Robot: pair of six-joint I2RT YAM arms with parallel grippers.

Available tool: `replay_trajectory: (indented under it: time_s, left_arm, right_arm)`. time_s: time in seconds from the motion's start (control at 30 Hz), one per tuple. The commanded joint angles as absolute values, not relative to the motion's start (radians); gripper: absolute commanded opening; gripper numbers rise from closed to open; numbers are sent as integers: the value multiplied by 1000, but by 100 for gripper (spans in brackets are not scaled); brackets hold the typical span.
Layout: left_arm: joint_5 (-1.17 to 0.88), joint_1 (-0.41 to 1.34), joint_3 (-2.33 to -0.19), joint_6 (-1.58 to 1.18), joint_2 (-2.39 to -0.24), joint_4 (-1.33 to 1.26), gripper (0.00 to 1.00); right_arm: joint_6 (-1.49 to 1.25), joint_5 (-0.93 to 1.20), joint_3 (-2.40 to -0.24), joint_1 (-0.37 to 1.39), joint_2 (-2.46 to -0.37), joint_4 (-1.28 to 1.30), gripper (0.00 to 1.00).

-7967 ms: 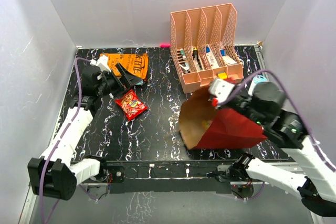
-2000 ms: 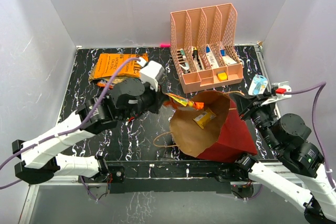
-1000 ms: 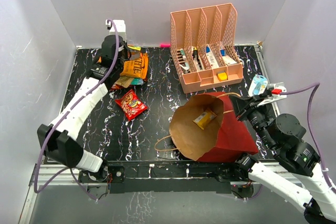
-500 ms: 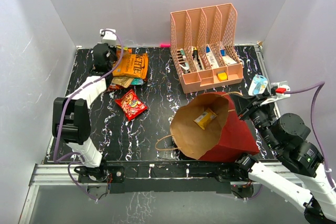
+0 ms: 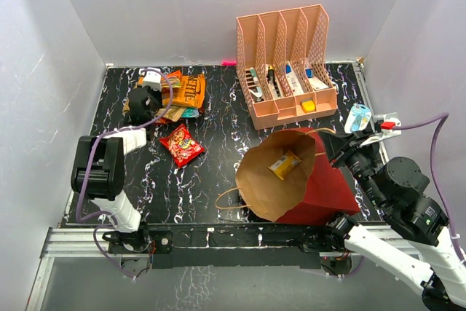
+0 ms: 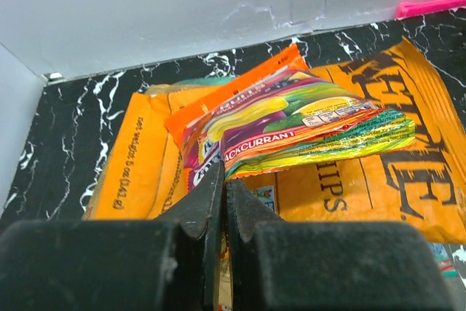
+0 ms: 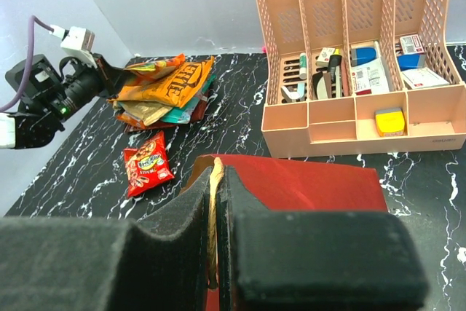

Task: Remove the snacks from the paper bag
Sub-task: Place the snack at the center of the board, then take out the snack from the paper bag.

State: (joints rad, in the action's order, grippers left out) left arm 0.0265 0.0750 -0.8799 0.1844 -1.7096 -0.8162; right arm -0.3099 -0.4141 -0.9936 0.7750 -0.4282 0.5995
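1. The left gripper (image 6: 220, 186) is pinching a colourful packet (image 6: 306, 125) by its corner, jaws together, over the snack pile (image 5: 186, 94) at far left.
2. The right gripper (image 7: 216, 180) is clamping shut on the twine handle (image 7: 213, 213) of the paper bag (image 5: 331, 187).
3. One gold packet (image 5: 283, 164) is lying inside the bag, well right of the left gripper; the nearer right arm is busy.

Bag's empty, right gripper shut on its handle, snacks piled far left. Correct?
Not empty: the top view shows a gold packet inside the bag. The right gripper is shut on its handle, snacks piled far left.
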Motion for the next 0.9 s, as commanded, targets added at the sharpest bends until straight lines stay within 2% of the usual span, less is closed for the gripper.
replay_trajectory:
  time_s: [0.0, 0.1, 0.2, 0.27, 0.37, 0.43, 0.5, 0.53, 0.7, 0.87]
  left_arm:
    - [-15, 71, -833, 152, -1659, -901, 0]
    - [34, 71, -804, 145, -1655, -906, 2]
    - [31, 71, -801, 135, -1651, -885, 8]
    - [20, 71, -807, 114, -1635, -850, 16]
    - [3, 71, -797, 37, -1568, -801, 45]
    - [-8, 71, -782, -29, -1499, -758, 71]
    - [-34, 71, -757, -138, -1413, -729, 88]
    - [-60, 72, -744, -191, -1379, -720, 91]
    - [-294, 89, -741, -422, -1193, -609, 91]
    - [-457, 279, -725, -423, -1105, -542, 87]
  right_arm:
    - [-320, -401, -1022, 778, -442, 542, 8]
    - [-322, -403, -1020, 777, -435, 541, 8]
    - [-322, -403, -1020, 777, -427, 542, 8]
    - [-321, -406, -1023, 778, -422, 543, 8]
    - [-321, -407, -1038, 778, -423, 551, 8]
    - [-322, -407, -1044, 776, -426, 556, 7]
    - [-322, -404, -1046, 776, -424, 566, 8]
    - [-324, -398, -1044, 777, -423, 572, 8]
    - [-332, -267, -1021, 777, -423, 598, 8]
    - [-346, -116, -1002, 778, -461, 673, 7]
